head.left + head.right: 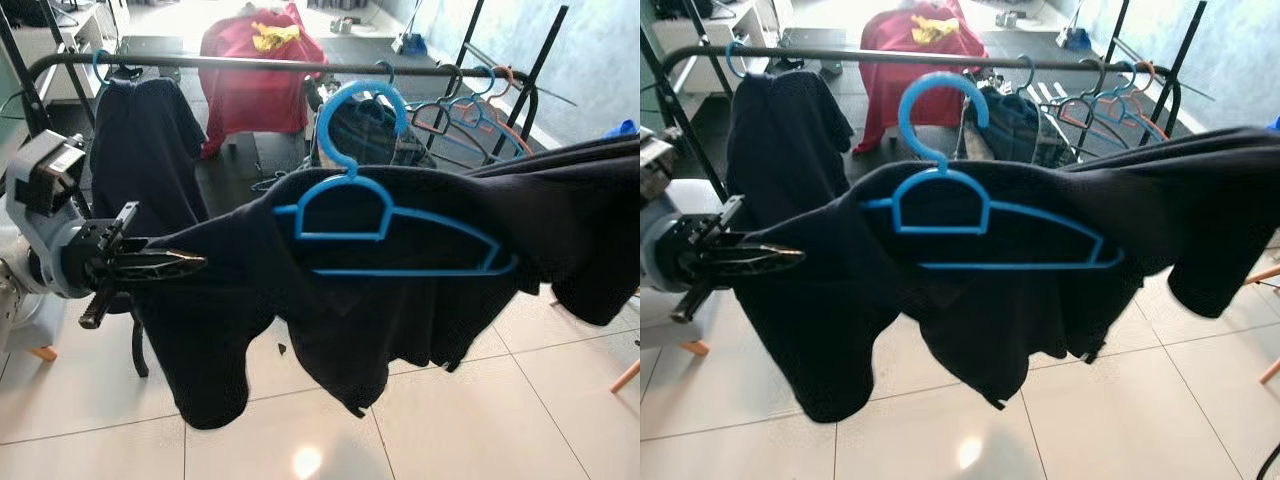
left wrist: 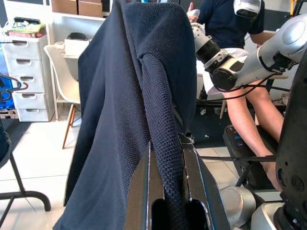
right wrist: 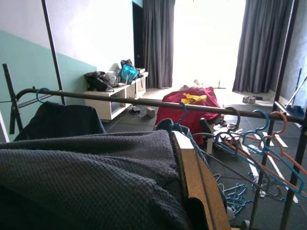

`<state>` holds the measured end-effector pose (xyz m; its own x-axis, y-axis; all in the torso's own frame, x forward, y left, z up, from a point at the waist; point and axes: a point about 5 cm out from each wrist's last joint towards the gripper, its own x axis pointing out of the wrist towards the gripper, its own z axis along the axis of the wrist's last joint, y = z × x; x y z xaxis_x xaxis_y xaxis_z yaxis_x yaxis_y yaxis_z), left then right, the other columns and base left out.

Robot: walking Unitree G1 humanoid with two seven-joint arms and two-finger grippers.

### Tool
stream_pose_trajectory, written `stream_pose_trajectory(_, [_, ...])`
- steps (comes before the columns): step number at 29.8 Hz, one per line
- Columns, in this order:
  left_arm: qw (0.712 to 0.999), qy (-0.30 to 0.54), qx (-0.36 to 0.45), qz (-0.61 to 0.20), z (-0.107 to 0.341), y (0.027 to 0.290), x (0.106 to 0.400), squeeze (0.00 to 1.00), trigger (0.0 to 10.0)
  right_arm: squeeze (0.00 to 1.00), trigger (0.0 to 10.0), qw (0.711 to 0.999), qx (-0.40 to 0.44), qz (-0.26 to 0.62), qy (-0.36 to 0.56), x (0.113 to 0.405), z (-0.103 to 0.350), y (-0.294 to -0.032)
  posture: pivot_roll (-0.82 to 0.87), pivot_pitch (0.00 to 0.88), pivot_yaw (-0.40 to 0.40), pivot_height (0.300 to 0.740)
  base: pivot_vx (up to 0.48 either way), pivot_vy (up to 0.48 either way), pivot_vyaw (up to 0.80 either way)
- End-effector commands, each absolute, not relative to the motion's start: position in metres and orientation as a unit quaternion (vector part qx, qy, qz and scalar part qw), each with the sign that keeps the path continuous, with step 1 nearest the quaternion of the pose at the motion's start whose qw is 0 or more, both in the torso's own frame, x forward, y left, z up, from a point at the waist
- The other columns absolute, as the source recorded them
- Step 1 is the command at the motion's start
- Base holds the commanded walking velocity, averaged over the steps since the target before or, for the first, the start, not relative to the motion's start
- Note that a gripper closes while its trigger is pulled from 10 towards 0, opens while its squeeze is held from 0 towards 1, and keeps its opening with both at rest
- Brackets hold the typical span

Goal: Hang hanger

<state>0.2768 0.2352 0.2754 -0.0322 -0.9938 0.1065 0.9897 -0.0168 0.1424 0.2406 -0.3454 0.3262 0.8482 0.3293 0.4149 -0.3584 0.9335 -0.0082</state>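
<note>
- The left gripper (image 1: 190, 264) is out at the left of the scene, its two black fingers (image 2: 144, 191) clamped on a fold of a dark navy knit garment (image 1: 400, 300)
- That garment stretches across the near middle from the left gripper to the right, its lower part drooping toward the floor
- The right gripper (image 3: 204, 201) is under the garment's right end, cloth draped over it; whether its fingers are apart or together cannot be told
- A blue plastic hanger (image 1: 385, 225) is set in the garment's neck, hook up and standing free just in front of the rail, not on it
- Beyond is a black clothes rail (image 1: 260, 63): a dark shirt (image 1: 145, 145) hangs at its left end, a plaid shirt (image 1: 370, 130) in the middle, empty hangers (image 1: 470, 110) bunched at the right
- Farther back a red garment (image 1: 255, 70) drapes over something
- The floor (image 1: 450, 420) is pale glossy tile
- Dark curtains (image 3: 160, 40) flank a bright window
- A seated person (image 2: 230, 28) is in the left wrist view, across the garment from white drawers (image 2: 26, 72)
</note>
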Motion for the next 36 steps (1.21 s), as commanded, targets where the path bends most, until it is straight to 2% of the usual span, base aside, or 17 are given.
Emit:
stream_pose_trajectory(1, [0.713, -0.092, -0.003, -0.695, 0.273, 0.251, 0.273, 0.0, 10.0, 0.0, 0.0, 0.963, 0.057, 0.023, -0.261, 0.219, 0.338, -0.394, -0.07, 0.109, -0.049, 0.74, 0.0, 0.0, 0.0])
stream_pose_trajectory(4, [0.692, -0.143, -0.022, -0.707, 0.287, 0.249, 0.268, 0.0, 10.0, 0.0, 0.0, 0.97, 0.072, -0.059, -0.223, 0.217, 0.324, -0.417, -0.07, 0.109, -0.049, 0.74, 0.0, 0.0, 0.0])
stream_pose_trajectory(6, [0.692, -0.143, -0.022, -0.707, 0.287, 0.249, 0.268, 0.0, 10.0, 0.0, 0.0, 0.97, 0.072, -0.059, -0.223, 0.217, 0.324, -0.417, -0.07, 0.109, -0.049, 0.74, 0.0, 0.0, 0.0])
stream_pose_trajectory(9, [0.659, -0.181, -0.031, -0.73, 0.301, 0.243, 0.26, 0.0, 10.0, 0.0, 0.0, 0.971, 0.092, -0.12, -0.184, 0.217, 0.307, -0.431, -0.08, 0.11, -0.05, 0.74, 0.0, 0.0, 0.0])
stream_pose_trajectory(11, [0.659, -0.181, -0.031, -0.73, 0.301, 0.243, 0.26, 0.0, 10.0, 0.0, 0.0, 0.971, 0.092, -0.12, -0.184, 0.217, 0.307, -0.431, -0.08, 0.11, -0.05, 0.74, 0.0, 0.0, 0.0])
stream_pose_trajectory(14, [0.63, -0.2, -0.035, -0.75, 0.31, 0.236, 0.254, 0.0, 10.0, 0.0, 0.0, 0.969, 0.116, -0.144, -0.161, 0.219, 0.295, -0.436, -0.08, 0.107, -0.051, 0.74, 0.0, 0.0, 0.0])
stream_pose_trajectory(18, [0.593, -0.242, -0.063, -0.765, 0.318, 0.225, 0.255, 0.0, 10.0, 0.0, 0.0, 0.978, 0.133, -0.106, -0.117, 0.239, 0.271, -0.416, -0.07, 0.101, -0.052, 0.74, 0.0, 0.0, 0.0])
stream_pose_trajectory(23, [0.575, -0.26, -0.093, -0.77, 0.317, 0.215, 0.257, 0.0, 10.0, 0.0, 0.0, 0.981, 0.152, -0.078, -0.089, 0.254, 0.252, -0.396, -0.07, 0.101, -0.052, 0.74, 0.0, 0.0, 0.0])
stream_pose_trajectory(27, [0.58, -0.283, -0.135, -0.752, 0.314, 0.201, 0.266, 0.0, 10.0, 0.0, 0.0, 0.986, 0.161, -0.02, -0.048, 0.272, 0.228, -0.358, -0.07, 0.091, -0.053, 0.74, 0.0, 0.0, 0.0])
stream_pose_trajectory(29, [0.597, -0.286, -0.151, -0.734, 0.311, 0.193, 0.271, 0.0, 10.0, 0.0, 0.0, 0.986, 0.16, 0.028, -0.028, 0.279, 0.218, -0.33, -0.08, 0.089, -0.052, 0.74, 0.0, 0.0, 0.0])
stream_pose_trajectory(30, [0.609, -0.282, -0.156, -0.724, 0.309, 0.189, 0.274, 0.0, 10.0, 0.0, 8.2, 0.985, 0.158, 0.06, -0.029, 0.28, 0.216, -0.316, -0.07, 0.089, -0.052, 0.74, 0.0, 0.0, 0.0])
stream_pose_trajectory(31, [0.622, -0.279, -0.155, -0.715, 0.307, 0.185, 0.277, 0.0, 10.0, 0.0, 8.2, 0.982, 0.164, 0.086, -0.029, 0.28, 0.215, -0.306, -0.07, 0.089, -0.052, 0.74, 0.0, 0.0, 0.0])
stream_pose_trajectory(32, [0.652, -0.271, -0.15, -0.692, 0.303, 0.18, 0.284, 0.0, 10.0, 1.0, 10.0, 0.978, 0.164, 0.124, -0.03, 0.279, 0.214, -0.292, -0.07, 0.087, -0.053, 0.74, 0.0, 0.0, 0.0])
stream_pose_trajectory(33, [0.652, -0.271, -0.15, -0.692, 0.303, 0.18, 0.284, 0.0, 10.0, 1.0, 10.0, 0.978, 0.164, 0.124, -0.03, 0.279, 0.214, -0.292, -0.07, 0.087, -0.053, 0.74, 0.0, 0.0, 0.0])
stream_pose_trajectory(34, [0.688, -0.258, -0.134, -0.664, 0.298, 0.176, 0.293, 0.0, 10.0, 1.0, 10.0, 0.973, 0.149, 0.177, -0.024, 0.275, 0.213, -0.276, -0.08, 0.087, -0.051, 0.74, 0.0, 0.0, 0.0])
stream_pose_trajectory(35, [0.688, -0.258, -0.134, -0.664, 0.298, 0.176, 0.293, 0.0, 10.0, 1.0, 10.0, 0.973, 0.149, 0.177, -0.024, 0.275, 0.213, -0.276, -0.08, 0.087, -0.051, 0.74, 0.0, 0.0, 0.0])
stream_pose_trajectory(36, [0.711, -0.25, -0.122, -0.645, 0.294, 0.174, 0.299, 0.0, 10.0, 1.0, 10.0, 0.968, 0.139, 0.209, -0.019, 0.271, 0.212, -0.265, -0.08, 0.087, -0.051, 0.74, 0.0, 0.0, 0.0])
